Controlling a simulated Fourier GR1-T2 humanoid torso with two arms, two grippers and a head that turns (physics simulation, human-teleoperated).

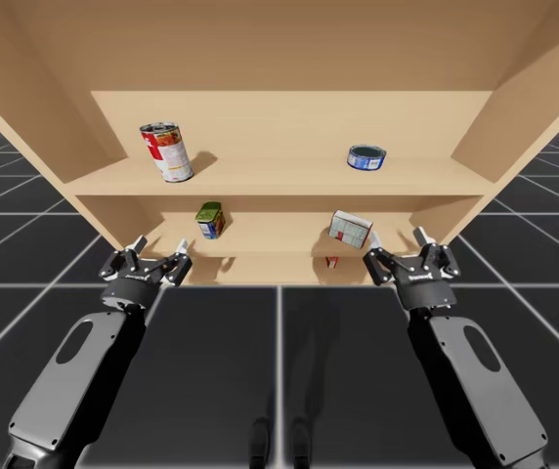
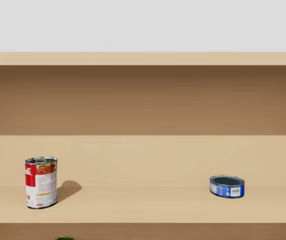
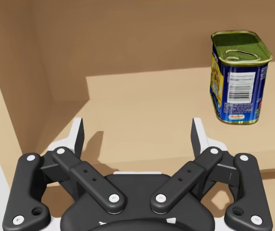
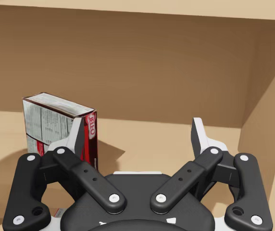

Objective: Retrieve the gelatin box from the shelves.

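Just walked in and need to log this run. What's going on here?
The robot is after the gelatin box on the lower shelf. Its right gripper hovers open just short of the box, which stands off to one side of it, untouched. The left gripper, also open, hovers near a green can. A red can and a blue can sit on the upper shelf.

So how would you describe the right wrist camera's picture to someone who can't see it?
A gelatin box, grey with a dark red side, stands on a wooden shelf. My right gripper is open in front of it, with the box ahead of one finger rather than between the two.
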